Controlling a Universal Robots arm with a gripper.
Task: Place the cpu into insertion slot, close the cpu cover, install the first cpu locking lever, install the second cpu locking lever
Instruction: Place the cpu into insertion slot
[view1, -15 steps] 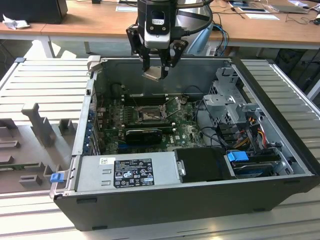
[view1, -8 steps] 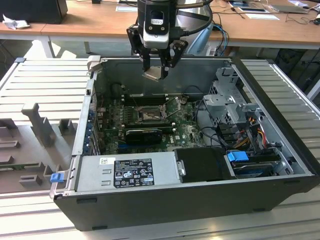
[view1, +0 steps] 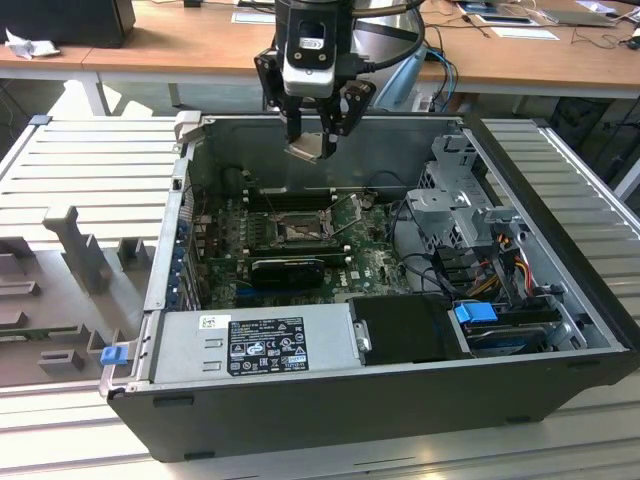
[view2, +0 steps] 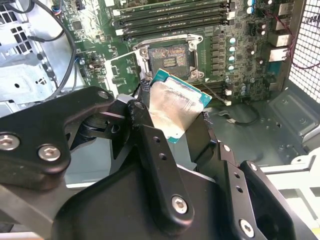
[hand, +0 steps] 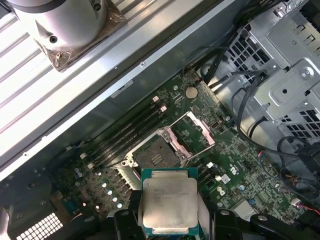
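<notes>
While the gripper (view1: 313, 142) clamps the cpu (hand: 169, 205), it hangs apparently above the open insertion slot (hand: 155, 154).

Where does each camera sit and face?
Exterior view: off the arm, looking down into the open black computer case; gripper hangs above.
First wrist view: on the arm, facing down at the green motherboard; black fingers show.
Second wrist view: on the arm, facing the motherboard past black gripper links.
Shared: both wrist views show the small square beige-silver cpu, gripped, and the square black-rimmed insertion slot.
</notes>
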